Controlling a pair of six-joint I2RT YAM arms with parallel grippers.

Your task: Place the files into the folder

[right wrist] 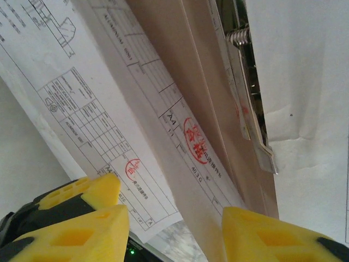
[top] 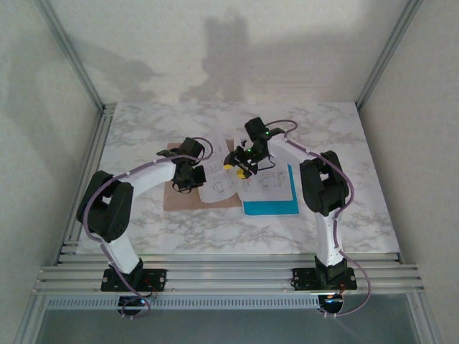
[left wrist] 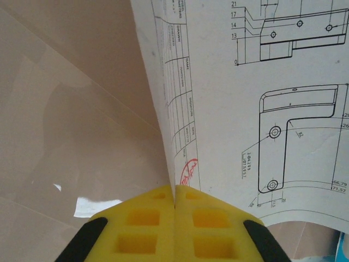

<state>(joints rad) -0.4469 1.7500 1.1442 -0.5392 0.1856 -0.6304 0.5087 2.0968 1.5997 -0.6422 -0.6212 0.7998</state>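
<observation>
Files (top: 231,183): white drawing sheets fanned across the middle of the counter (top: 344,143), with a blue folder cover under them on the right. The left-hand sheets overlap the brown folder (top: 176,197), and none is squared inside it yet. Left jaws: pressed together on the edge of one drawing sheet (left wrist: 262,109), which curves up off the folder's card. Right jaws: apart, with yellow pads (right wrist: 82,224) either side of the stacked sheet edges, gripping nothing that can be seen. Risks, as judged — the pinched sheet may crease or tear if the left arm pulls while other sheets weigh on it. The right jaws, closing here, may catch the folder card along with the paper and drag the folder off line. Loose sheets may slide apart, leaving one outside. Obstacles — a metal spring clip (right wrist: 248,93) beside the sheets could snag a paper edge, and both arms work close together over the same stack.
</observation>
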